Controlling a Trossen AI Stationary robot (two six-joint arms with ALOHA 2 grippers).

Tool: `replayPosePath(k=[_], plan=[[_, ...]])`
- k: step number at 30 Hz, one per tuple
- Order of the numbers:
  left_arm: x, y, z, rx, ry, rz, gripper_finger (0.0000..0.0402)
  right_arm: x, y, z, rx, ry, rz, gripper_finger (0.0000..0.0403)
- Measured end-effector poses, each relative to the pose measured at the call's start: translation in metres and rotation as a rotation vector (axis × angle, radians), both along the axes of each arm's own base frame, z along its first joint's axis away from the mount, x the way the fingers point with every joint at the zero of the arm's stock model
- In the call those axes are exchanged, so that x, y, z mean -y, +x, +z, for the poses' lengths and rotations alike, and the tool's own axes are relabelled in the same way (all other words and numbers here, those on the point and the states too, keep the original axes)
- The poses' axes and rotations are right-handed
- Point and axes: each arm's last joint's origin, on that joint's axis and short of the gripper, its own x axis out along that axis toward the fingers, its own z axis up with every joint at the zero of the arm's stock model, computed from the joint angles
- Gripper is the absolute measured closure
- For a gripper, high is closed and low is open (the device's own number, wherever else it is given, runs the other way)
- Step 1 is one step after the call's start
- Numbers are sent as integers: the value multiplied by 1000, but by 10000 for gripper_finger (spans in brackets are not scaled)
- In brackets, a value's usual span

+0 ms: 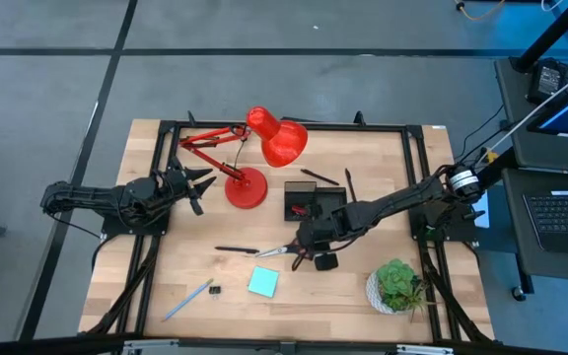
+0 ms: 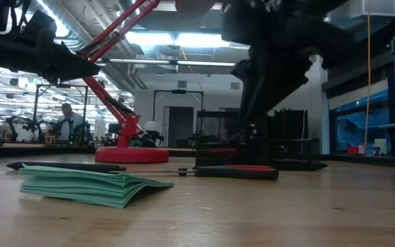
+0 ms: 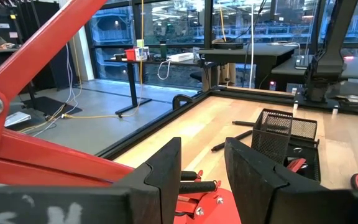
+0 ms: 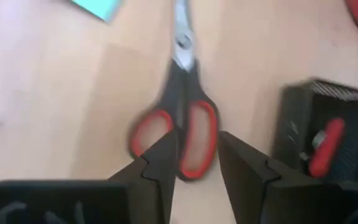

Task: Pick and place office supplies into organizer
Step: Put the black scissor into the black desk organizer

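Pale wooden table (image 1: pixel 343 306) in a glass-walled lab (right hand (image 4: pixel 194 163) apart above the scissors (image 4: pixel 180 118), left hand (image 3: pixel 204 171) apart)

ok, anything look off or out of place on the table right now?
Nothing damaged or spilled. The supplies are just scattered: scissors, teal sticky pad, blue pen and black pens lie loose outside the organizer. The right gripper hovers open over the scissor handles; the left gripper waits by the lamp.

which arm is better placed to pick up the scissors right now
The right. Its right gripper hangs open directly over the scissors handles, beside the organizer. The left gripper waits open across the table by the lamp.
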Motion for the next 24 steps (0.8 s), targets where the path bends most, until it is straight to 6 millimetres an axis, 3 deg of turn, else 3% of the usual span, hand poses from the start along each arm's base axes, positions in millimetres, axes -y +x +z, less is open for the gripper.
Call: replayPosePath(k=[15,24], plan=[[0,0,0,0,0,0,284,-2,5,4,58,46,-10,283],[0,0,0,0,0,0,284,-1,2,-8,57,44,-12,283]])
